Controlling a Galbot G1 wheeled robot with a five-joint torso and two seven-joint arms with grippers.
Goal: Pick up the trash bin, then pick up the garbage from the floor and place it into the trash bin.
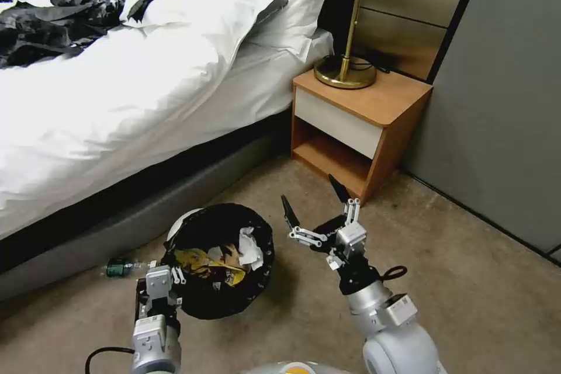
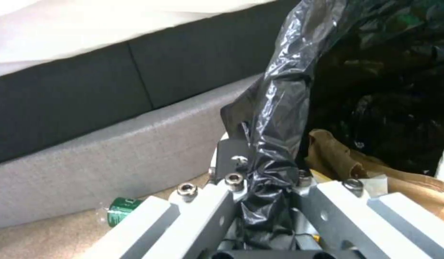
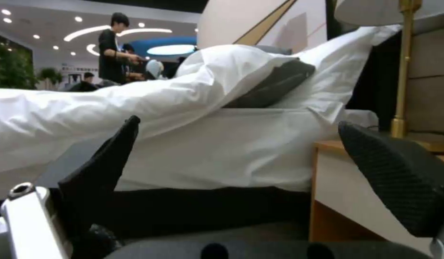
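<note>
One bed [image 1: 117, 93] across the far left, white bedding draped over a grey base; one wooden nightstand [image 1: 374, 111] far right beside it, carrying one brass lamp [image 1: 349, 41].

One trash bin [image 1: 219, 260] near centre-left, just in front of the bed base – tipped, mouth turned up and toward the camera, long axis leaning away toward the bed. Black liner folded over the rim. Inside: one yellow wrapper [image 1: 204, 263], one crumpled white paper [image 1: 251, 248], a brown scrap [image 2: 337, 158] beside them.

Left gripper [image 1: 166, 280] at the bin's near-left rim, clamped on the bunched liner and rim – seen close in the left wrist view [image 2: 267, 187].

Right gripper [image 1: 315, 204] just right of the bin, raised, fingers spread wide, nothing between them; black fingertips [image 3: 399, 180] aimed at the bed.

One green-labelled bottle [image 1: 120, 269] on the carpet left of the bin, against the bed base, lying on its side, long axis left–right.
</note>
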